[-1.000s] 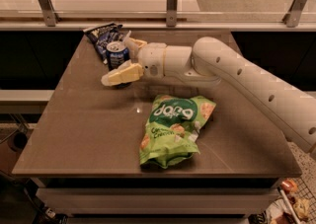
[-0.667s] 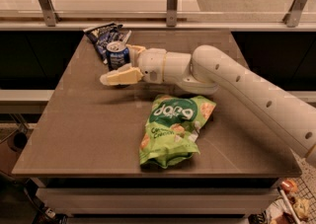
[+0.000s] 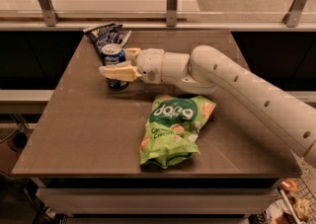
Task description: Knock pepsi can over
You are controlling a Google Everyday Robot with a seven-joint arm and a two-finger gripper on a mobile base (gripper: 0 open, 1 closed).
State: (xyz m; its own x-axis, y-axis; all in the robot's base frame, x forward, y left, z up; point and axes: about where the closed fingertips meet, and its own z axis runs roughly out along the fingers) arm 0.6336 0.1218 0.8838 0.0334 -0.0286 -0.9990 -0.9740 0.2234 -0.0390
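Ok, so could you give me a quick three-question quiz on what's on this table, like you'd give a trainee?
1. True or false: the pepsi can is lying on its side.
2. Which thing lies nearest the front edge of the table? A) the pepsi can B) the green chip bag C) the dark blue snack bag
3. Fill in: the gripper, open, sits right at the ____.

Key: 1 false, it stands upright. 2 B. 3 pepsi can.
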